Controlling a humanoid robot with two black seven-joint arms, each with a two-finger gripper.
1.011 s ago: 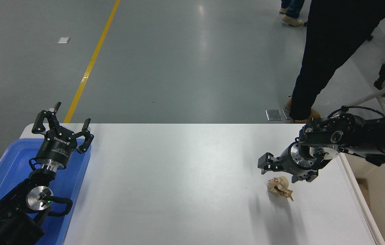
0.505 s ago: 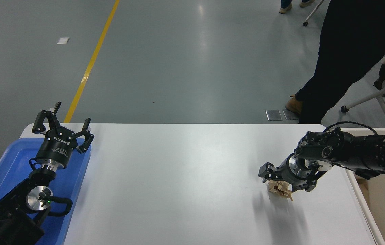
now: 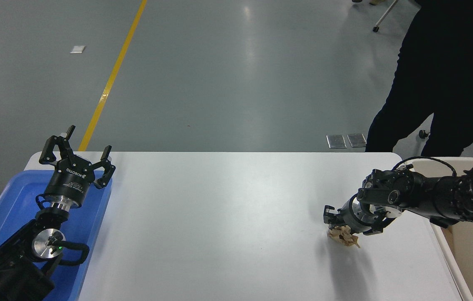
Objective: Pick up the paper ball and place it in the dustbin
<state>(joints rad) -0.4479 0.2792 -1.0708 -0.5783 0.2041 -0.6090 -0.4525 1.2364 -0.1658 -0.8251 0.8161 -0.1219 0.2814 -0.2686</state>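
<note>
The tan-brown paper ball (image 3: pixel 344 237) lies on the white table (image 3: pixel 219 217) at the right front. My right gripper (image 3: pixel 348 225) comes in from the right edge and is lowered right over the ball, covering its top. Its fingers stand spread on either side of the ball, one at the left (image 3: pixel 328 212) and one at the right. The cream-beige dustbin (image 3: pixel 467 251) stands just beyond the table's right edge, under my right arm. My left gripper (image 3: pixel 80 147) is parked open at the lower left.
A shallow blue tray (image 3: pixel 4 209) lies under my left arm at the table's left edge. A person in dark clothes (image 3: pixel 449 83) stands at the far right, close to the table's corner and the dustbin.
My right gripper has come down from above and behind the paper ball until it sits over it. The person at the far right has stepped to the right. The left arm has not moved.
</note>
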